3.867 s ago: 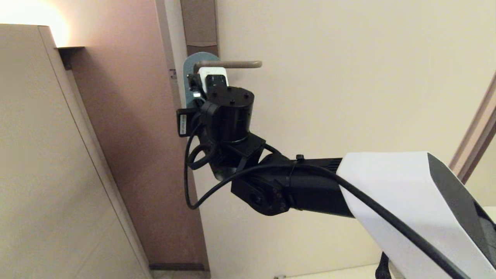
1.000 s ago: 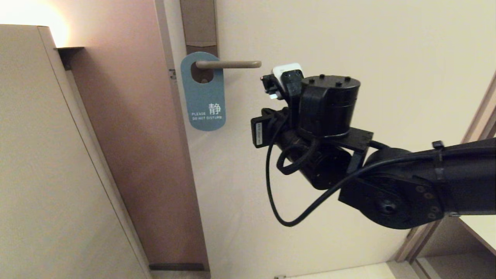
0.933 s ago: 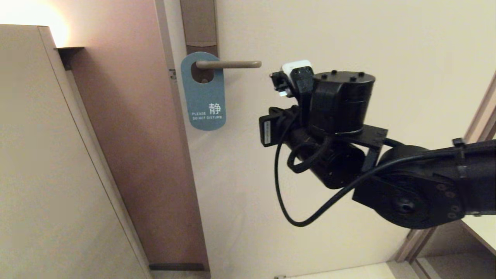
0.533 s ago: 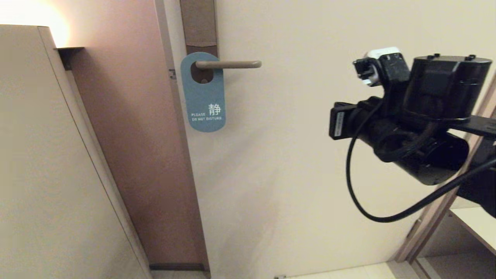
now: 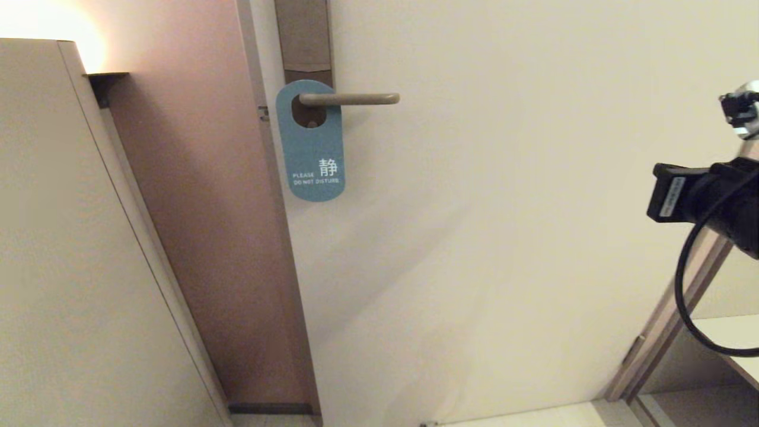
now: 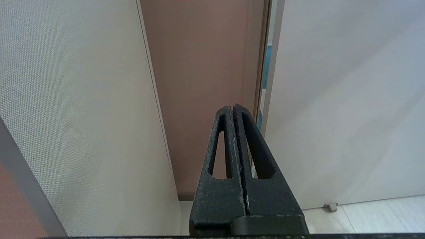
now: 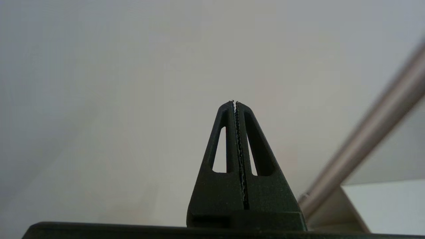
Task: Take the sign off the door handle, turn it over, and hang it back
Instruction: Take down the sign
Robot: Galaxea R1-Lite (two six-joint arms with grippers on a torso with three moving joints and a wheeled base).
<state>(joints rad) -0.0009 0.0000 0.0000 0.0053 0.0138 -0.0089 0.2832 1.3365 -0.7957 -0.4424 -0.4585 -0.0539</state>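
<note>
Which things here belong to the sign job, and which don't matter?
Job:
- sign, blue side out, hanging on the door handle
- right gripper, shut, empty, off to the right

Not the job:
- cabinet
- left gripper, shut, parked

The sign (image 5: 311,142) shows blue with white text; the door handle (image 5: 348,99) is beige-grey on a brown backplate (image 5: 303,35); the door (image 5: 504,207) is cream; both grippers' fingers (image 6: 236,139) are black.
</note>
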